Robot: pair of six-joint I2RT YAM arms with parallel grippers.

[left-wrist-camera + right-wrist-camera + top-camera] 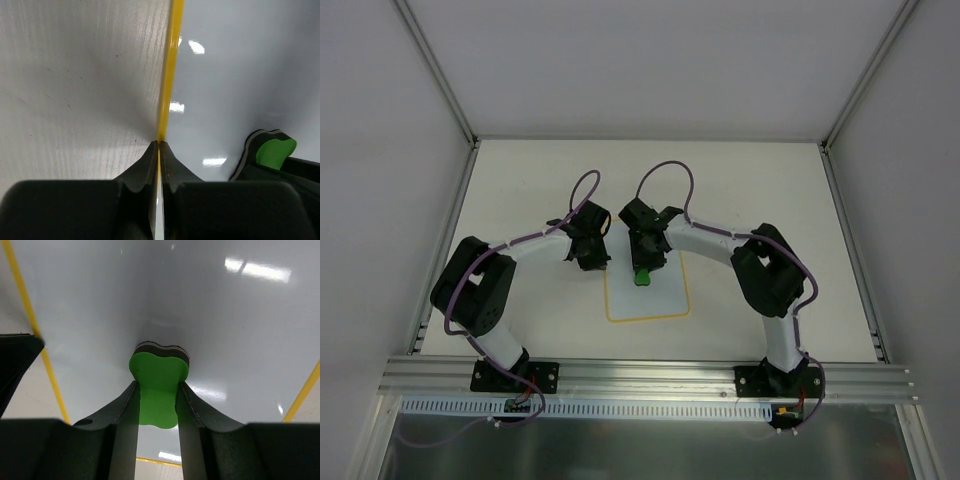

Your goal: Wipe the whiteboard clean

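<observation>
The whiteboard (pixel 650 300), white with a thin yellow border, lies flat on the table between the arms. Its surface (pixel 150 295) shows no blue marks in any view. My right gripper (pixel 643 266) is shut on a green eraser (pixel 642 277) with a dark felt underside (pixel 159 371), which rests on the board near its middle. My left gripper (pixel 590 262) is shut, with its tips (pixel 159 144) right at the board's left yellow border (pixel 170 75). The eraser also shows at the right of the left wrist view (pixel 274 152).
The white table (pixel 530 190) is walled by grey panels and metal rails on the left (pixel 445 250) and right (pixel 850 250). An aluminium rail (pixel 640 375) carries both arm bases at the near edge. The left gripper's dark finger (pixel 15 360) sits close beside the right gripper.
</observation>
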